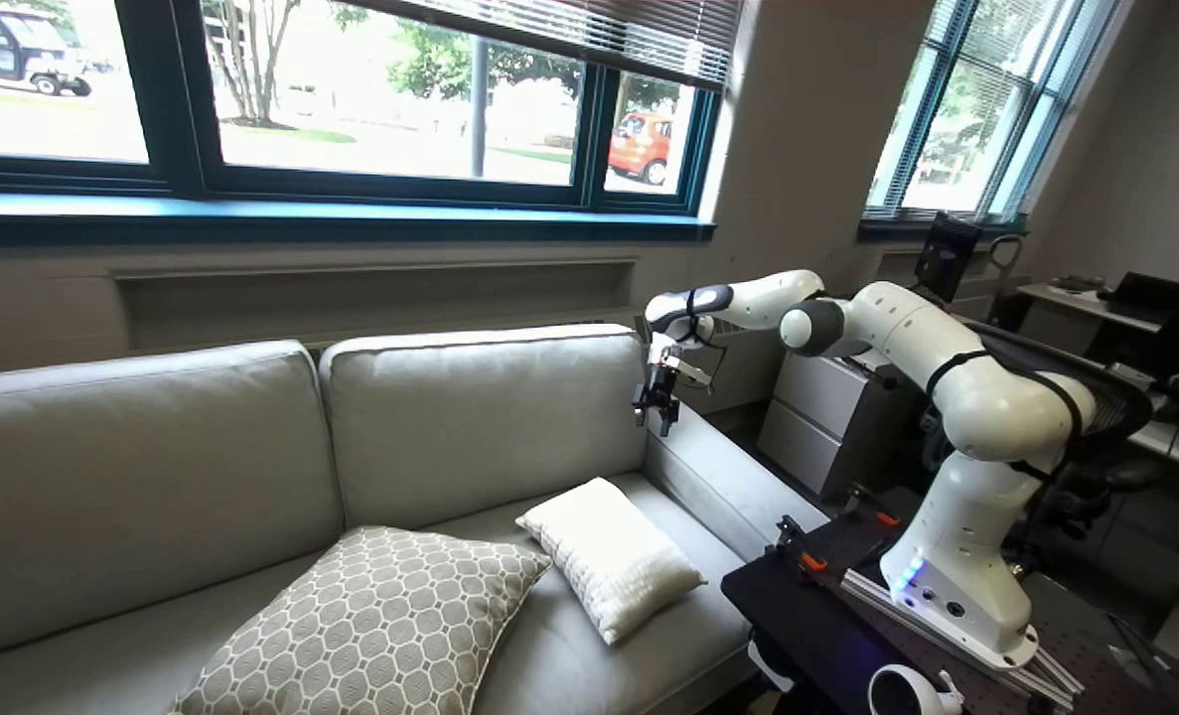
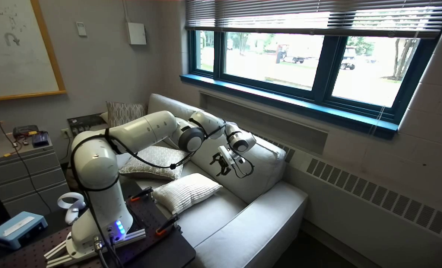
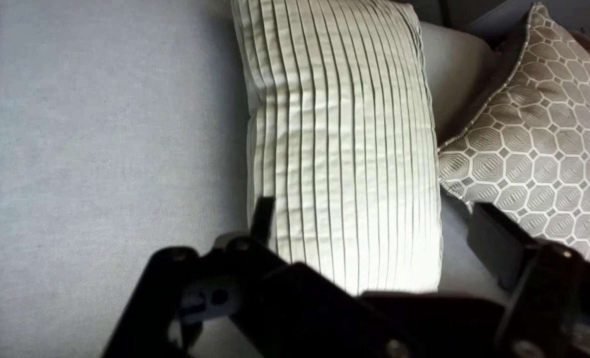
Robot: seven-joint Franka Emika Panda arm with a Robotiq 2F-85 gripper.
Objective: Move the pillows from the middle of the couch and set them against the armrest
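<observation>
The small white pillow [image 1: 614, 556] lies tilted on the couch [image 1: 490, 422] seat, its ribbed face filling the middle of the wrist view. Close beside it is the larger pillow with the lattice pattern [image 1: 370, 626], farther from the armrest [image 1: 738, 482]. Bare seat shows between the white pillow and the armrest [image 2: 258, 230]. My gripper [image 3: 374, 203] stands open above the seat, fingers pointing down, clear of both pillows. In the wrist view the white pillow [image 3: 344, 149] appears beyond and between the spread fingers; nothing is held. The gripper's base covers that pillow's near end there.
Another patterned cushion [image 2: 126, 111] rests at the couch's far end. The black table [image 2: 168, 245] carrying the arm stands along the couch front, with orange-tipped clamps [image 2: 167, 225] at its edge. A grey cabinet [image 1: 817, 422] is behind the armrest, and a wall heater [image 2: 355, 186] runs behind the couch.
</observation>
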